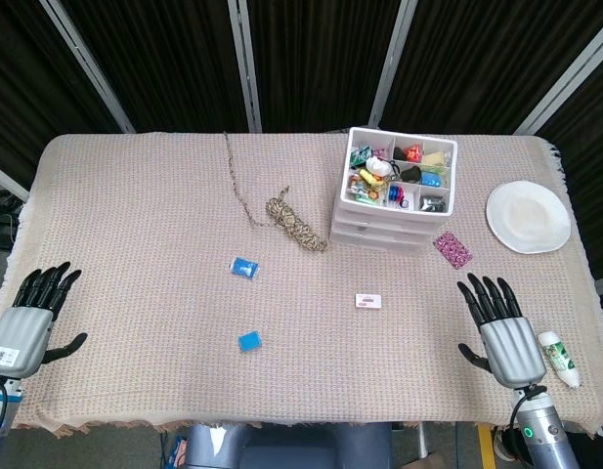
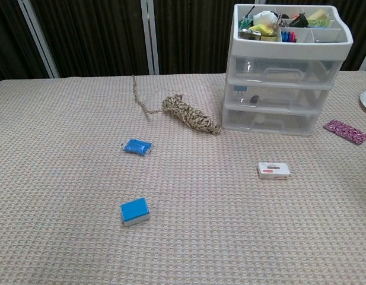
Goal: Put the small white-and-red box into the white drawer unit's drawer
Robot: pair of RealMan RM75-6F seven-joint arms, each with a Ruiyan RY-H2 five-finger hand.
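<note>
The small white-and-red box (image 1: pixel 369 301) (image 2: pixel 273 170) lies flat on the cloth, in front of the white drawer unit (image 1: pixel 394 220) (image 2: pixel 283 77). The unit has three clear-fronted drawers, all closed, and a top tray full of small items. My left hand (image 1: pixel 32 318) hovers over the table's near left corner with fingers spread and nothing in it. My right hand (image 1: pixel 501 322) hovers at the near right, fingers spread and empty, well right of the box. Neither hand shows in the chest view.
A coil of rope (image 1: pixel 293 223) (image 2: pixel 191 114) lies left of the drawer unit. Two blue items (image 1: pixel 244 267) (image 1: pixel 249 341) sit at the centre left. A patterned packet (image 1: pixel 452 249), a white plate (image 1: pixel 527 217) and a small tube (image 1: pixel 558 357) are on the right.
</note>
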